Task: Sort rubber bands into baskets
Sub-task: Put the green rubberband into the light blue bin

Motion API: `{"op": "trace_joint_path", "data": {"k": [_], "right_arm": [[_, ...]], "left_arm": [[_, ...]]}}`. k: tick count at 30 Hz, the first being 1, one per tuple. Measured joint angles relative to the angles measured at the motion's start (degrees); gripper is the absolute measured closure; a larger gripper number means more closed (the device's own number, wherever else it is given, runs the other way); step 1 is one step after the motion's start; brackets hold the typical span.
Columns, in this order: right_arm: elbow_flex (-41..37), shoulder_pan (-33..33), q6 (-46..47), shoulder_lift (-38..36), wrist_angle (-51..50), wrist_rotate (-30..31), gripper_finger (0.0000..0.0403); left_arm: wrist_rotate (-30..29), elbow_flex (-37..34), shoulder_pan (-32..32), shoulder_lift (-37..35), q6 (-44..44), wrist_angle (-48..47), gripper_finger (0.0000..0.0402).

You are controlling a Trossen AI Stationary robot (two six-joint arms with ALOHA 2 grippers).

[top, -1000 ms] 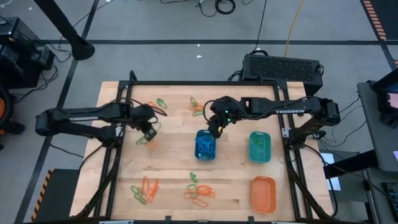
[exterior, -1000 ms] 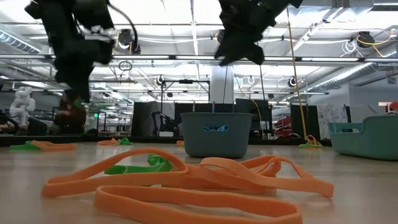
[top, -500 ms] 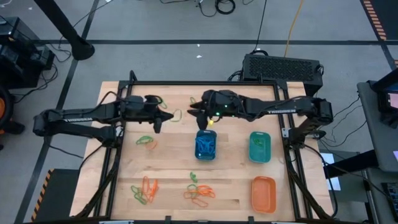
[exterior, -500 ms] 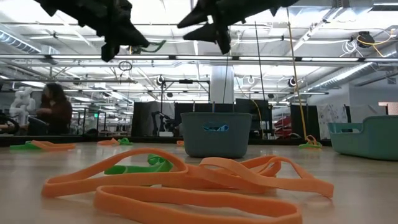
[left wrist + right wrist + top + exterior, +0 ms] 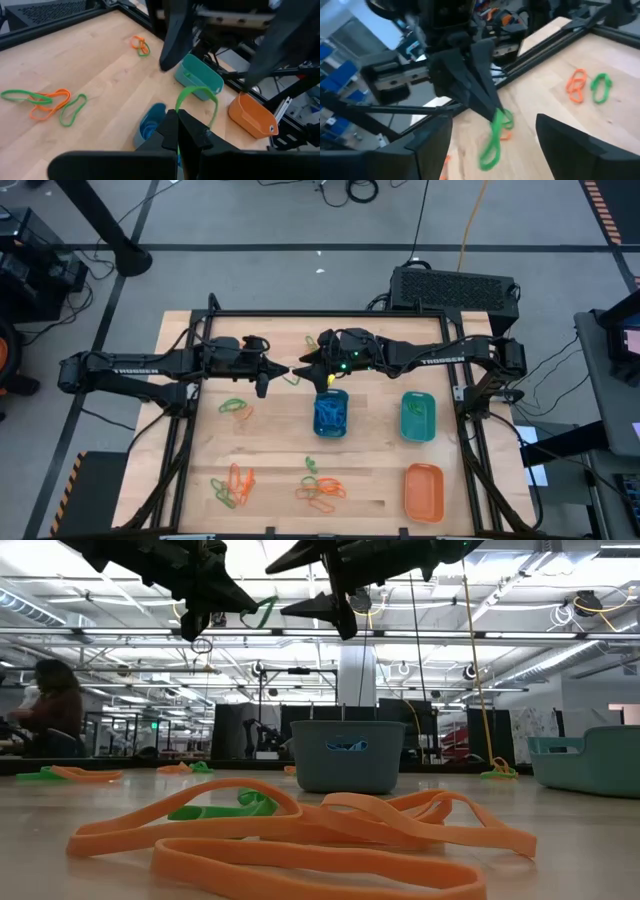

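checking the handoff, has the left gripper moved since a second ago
Yes. In the high view the left gripper, shut on a thin green rubber band, has moved from left of the small blue plastic basket up and rightward, toward the open right gripper.

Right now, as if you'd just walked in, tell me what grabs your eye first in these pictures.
The two arms meet nose to nose above the table's middle, just behind the blue basket. The left end effector is shut on a green band, dangling it toward the right end effector, whose fingers gape wide. Loose orange and green bands litter the front of the table, and the teal basket and orange basket sit to the right.
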Motion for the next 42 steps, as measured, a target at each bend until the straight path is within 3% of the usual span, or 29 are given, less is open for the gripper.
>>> {"op": "trace_joint_path", "data": {"k": [10, 16, 21, 26, 28, 34, 42], "right_arm": [[0.00, 0.07, 0.33, 0.67, -0.57, -2.67, 0.0128], [0.02, 0.04, -0.24, 0.68, -0.20, -2.67, 0.0160], [0.02, 0.04, -1.49, 0.74, -0.35, -2.67, 0.0235], [0.02, -0.23, -2.19, 0.74, -0.71, -4.12, 0.0368], [0.02, -0.39, -3.82, 0.74, -0.68, -5.58, 0.0391], [0.02, -1.39, -4.25, -0.21, -3.30, -7.21, 0.0401], [0.02, -2.70, -7.16, -6.94, -23.99, -7.15, 0.0402]], "left_arm": [[-0.02, 0.00, 0.00, 0.17, 0.07, 2.08, 0.0401], [-0.03, 0.00, 0.00, 0.17, -0.01, 2.28, 0.0401], [-0.04, 0.00, 0.00, 0.17, -0.05, 2.30, 0.0401], [-0.04, 0.00, 0.00, 0.17, -0.04, 2.28, 0.0392], [-0.04, 0.00, -0.08, 0.17, 1.23, 2.30, 0.0382], [0.85, 0.00, -0.33, 0.17, 4.10, 0.97, 0.0330], [1.57, 0.00, -0.31, 0.15, 4.06, -6.83, 0.0250]]}}
